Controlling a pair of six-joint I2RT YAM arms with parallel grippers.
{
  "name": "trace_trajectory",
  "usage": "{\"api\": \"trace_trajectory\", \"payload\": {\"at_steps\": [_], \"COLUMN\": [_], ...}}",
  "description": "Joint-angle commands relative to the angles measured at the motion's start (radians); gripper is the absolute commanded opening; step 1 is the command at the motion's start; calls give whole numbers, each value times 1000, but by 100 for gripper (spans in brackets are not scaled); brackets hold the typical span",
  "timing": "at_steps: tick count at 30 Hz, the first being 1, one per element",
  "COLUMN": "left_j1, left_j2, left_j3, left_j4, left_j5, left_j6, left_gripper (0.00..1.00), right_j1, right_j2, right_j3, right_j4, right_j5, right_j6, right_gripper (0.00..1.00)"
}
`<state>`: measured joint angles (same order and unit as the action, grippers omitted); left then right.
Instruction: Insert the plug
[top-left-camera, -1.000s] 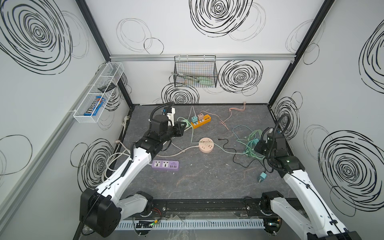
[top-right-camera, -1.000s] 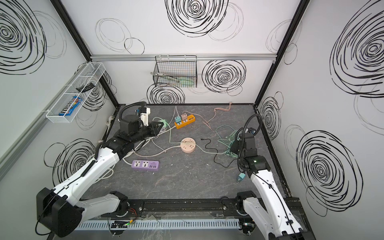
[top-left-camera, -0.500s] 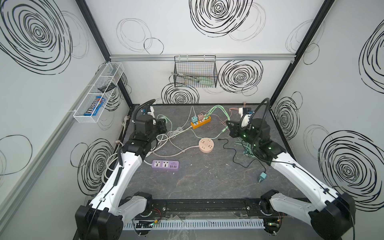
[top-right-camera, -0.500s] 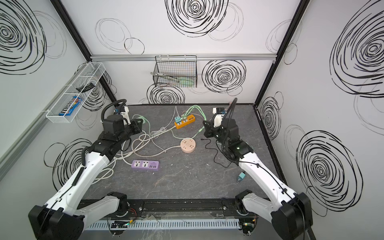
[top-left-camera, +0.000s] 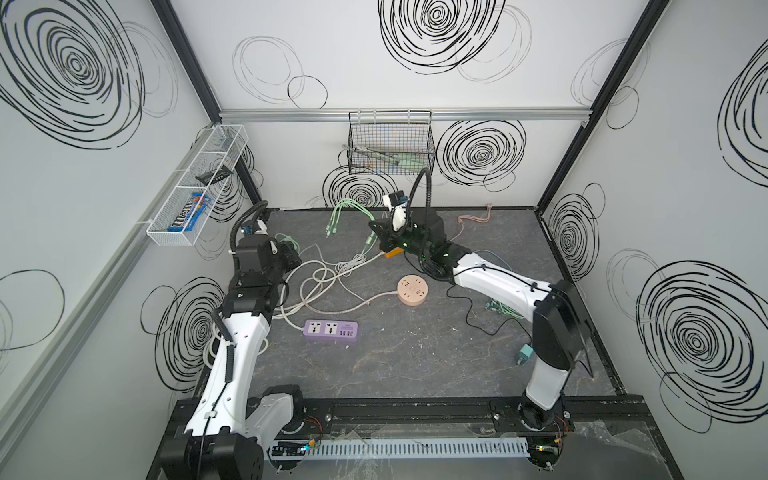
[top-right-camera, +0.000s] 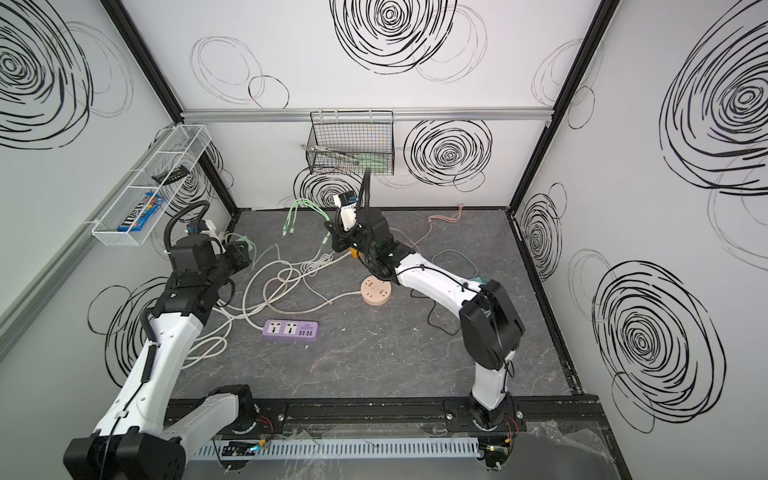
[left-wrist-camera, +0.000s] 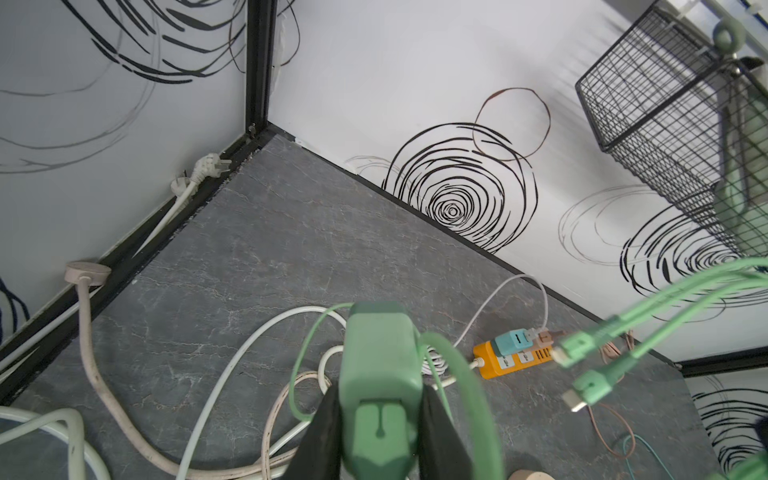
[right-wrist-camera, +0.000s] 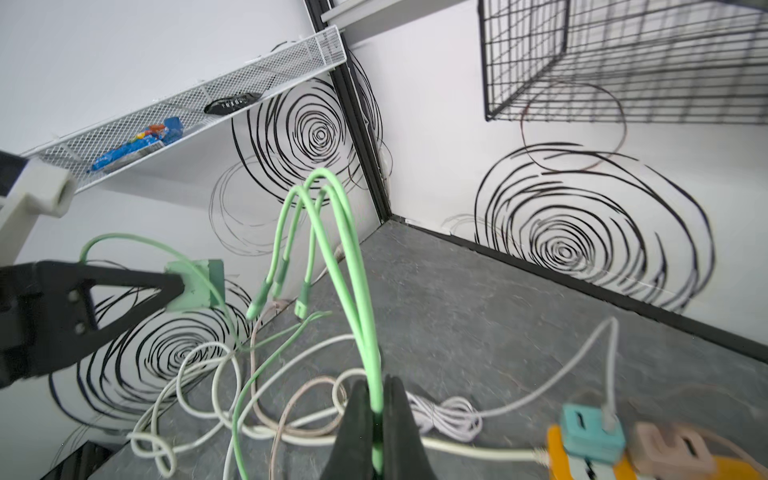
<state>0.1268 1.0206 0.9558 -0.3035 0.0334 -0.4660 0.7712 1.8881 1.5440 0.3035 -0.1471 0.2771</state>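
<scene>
My left gripper (left-wrist-camera: 380, 399) is shut on a green plug (left-wrist-camera: 380, 365), a blocky adapter held above the floor at the left; in both top views this gripper (top-left-camera: 291, 255) (top-right-camera: 239, 253) hovers over the white cords. From the plug runs a green cable (right-wrist-camera: 353, 257) whose several connector ends hang free. My right gripper (right-wrist-camera: 376, 395) is shut on that cable and holds it up at the back middle (top-left-camera: 380, 235) (top-right-camera: 332, 232). An orange power strip (left-wrist-camera: 515, 359) lies just below the right gripper. A purple power strip (top-left-camera: 331, 330) and a round pink socket (top-left-camera: 412, 291) lie on the floor.
Teal and pink adapters (left-wrist-camera: 513, 340) sit in the orange strip. Tangled white cords (top-left-camera: 320, 278) cover the left middle floor. A black wire basket (top-left-camera: 390, 143) hangs on the back wall, a white mesh shelf (top-left-camera: 195, 191) on the left wall. A teal adapter (top-left-camera: 524, 355) lies right.
My left gripper has drawn back to the left with the green plug. My right arm has swung from the right side to the back middle and lifted the green cable.
</scene>
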Motion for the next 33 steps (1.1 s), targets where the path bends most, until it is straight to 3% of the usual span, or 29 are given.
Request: {"api": "trace_trajectory", "payload": {"at_steps": [1, 3, 4, 7, 9, 11, 17, 25, 29, 33], "left_j1": [19, 22, 23, 26, 25, 19, -50, -250, -362, -442], "left_j2": [-22, -19, -16, -7, -1, 6, 31, 75, 112, 184], "left_j3": [2, -1, -3, -15, -21, -26, -21, -3, -3, 17], "left_j4": [-3, -16, -23, -31, -30, -27, -25, 2, 54, 78], "left_j5": [-12, -37, -52, -69, -58, -50, -52, -39, -30, 9], "left_j6": [23, 29, 31, 33, 33, 29, 23, -8, -23, 5], "left_gripper": [0, 0, 0, 0, 0, 0, 0, 0, 0, 0], "right_j1": [32, 38, 41, 42, 40, 35, -32, -143, -188, -218], "right_j2": [139, 224, 264, 370, 402, 375, 105, -272, -464, -641], "right_j3": [174, 251, 291, 446, 504, 460, 89, -350, -534, -650], "right_j4": [71, 103, 96, -64, -197, -253, -179, -85, -54, -111], "right_j5": [13, 30, 35, 8, -13, -13, -104, -102, -52, 84], "right_j6": [0, 24, 29, -20, -87, -141, -177, -42, -49, -53], "right_gripper": [0, 0, 10, 57, 78, 98, 97, 97, 97, 97]}}
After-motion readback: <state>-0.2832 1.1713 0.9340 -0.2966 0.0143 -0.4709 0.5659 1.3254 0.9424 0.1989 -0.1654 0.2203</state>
